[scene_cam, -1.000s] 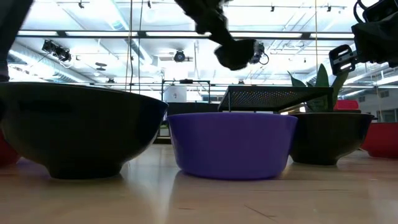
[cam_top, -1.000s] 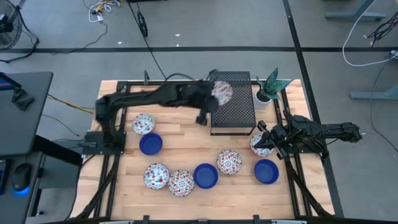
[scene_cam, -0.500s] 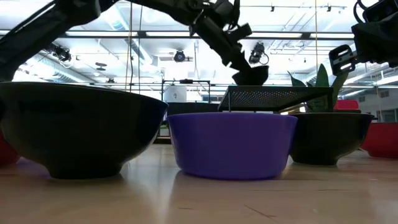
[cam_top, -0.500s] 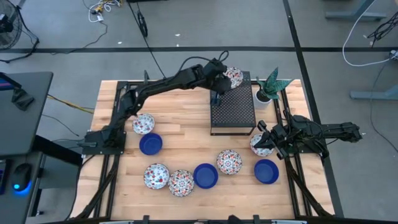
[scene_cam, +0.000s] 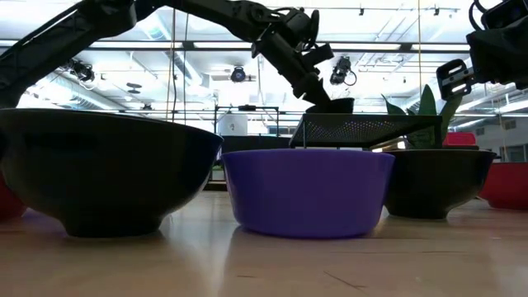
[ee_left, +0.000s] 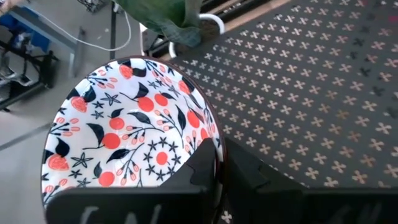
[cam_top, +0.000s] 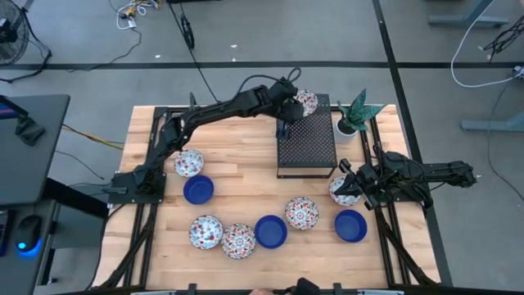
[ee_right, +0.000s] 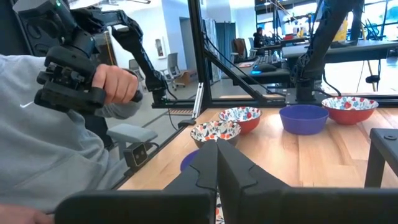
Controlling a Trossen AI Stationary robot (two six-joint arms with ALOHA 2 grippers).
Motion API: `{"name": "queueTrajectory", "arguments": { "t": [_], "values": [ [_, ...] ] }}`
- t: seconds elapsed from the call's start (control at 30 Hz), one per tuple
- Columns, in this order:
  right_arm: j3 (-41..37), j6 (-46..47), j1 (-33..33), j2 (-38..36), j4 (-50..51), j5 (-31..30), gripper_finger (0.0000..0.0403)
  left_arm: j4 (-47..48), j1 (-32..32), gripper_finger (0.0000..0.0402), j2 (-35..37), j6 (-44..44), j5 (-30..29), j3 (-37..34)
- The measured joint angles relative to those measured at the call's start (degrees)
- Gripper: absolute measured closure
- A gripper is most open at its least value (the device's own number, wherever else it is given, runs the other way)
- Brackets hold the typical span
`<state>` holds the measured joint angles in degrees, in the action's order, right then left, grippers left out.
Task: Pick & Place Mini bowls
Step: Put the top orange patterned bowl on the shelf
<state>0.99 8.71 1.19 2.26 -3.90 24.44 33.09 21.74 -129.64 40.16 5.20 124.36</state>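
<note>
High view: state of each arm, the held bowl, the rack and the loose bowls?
Left gripper: shut on floral bowl, over the rack's far end.
Floral bowl: held by its rim, at the rack.
Black perforated rack: on the table.
Right gripper: shut, at the table's right edge.
Blue bowl: upright on table.

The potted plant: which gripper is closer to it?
Left. The left gripper holds a patterned bowl over the black stand, just beside the potted plant. The right gripper is farther, by another bowl.
</note>
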Motion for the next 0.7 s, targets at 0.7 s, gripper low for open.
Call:
{"name": "queueTrajectory", "arguments": {
  "t": [0.7],
  "values": [
    [0.0,0.0,0.0,0.0,0.0,0.0,0.0398,2.8,0.0,0.0371,0.1,0.0,-1.0,0.0]
  ]
}}
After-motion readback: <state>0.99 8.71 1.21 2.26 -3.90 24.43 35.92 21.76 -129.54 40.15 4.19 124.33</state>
